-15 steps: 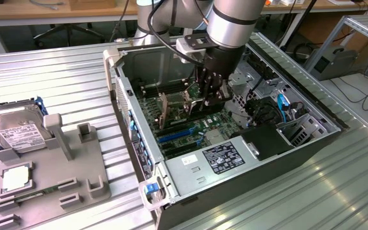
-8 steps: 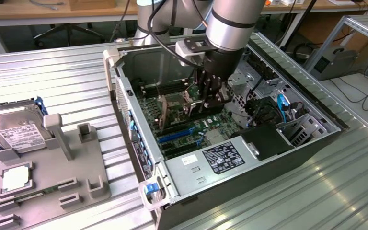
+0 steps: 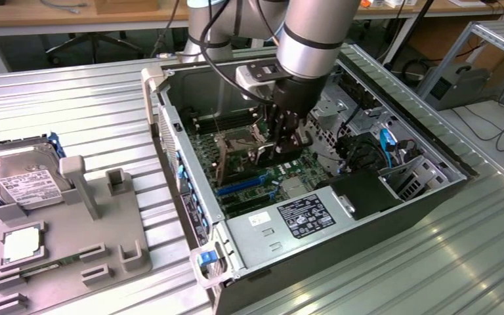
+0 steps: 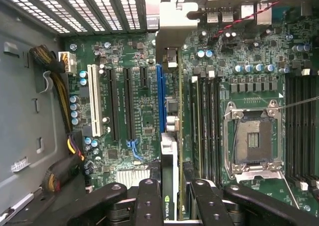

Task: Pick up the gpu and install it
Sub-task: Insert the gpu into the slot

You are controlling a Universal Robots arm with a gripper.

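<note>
claw (image 4: 173, 206) gripping gpu (image 4: 169, 151), edge-on over mobo (image 4: 149, 117)

Silver-grey arm (image 3: 317, 33), black gripper (image 3: 285, 141)

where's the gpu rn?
Wrist view: the gpu is in the claw, edge-on inside the case, over the motherboard beside the blue slot, bracket toward the rear vents.
</note>
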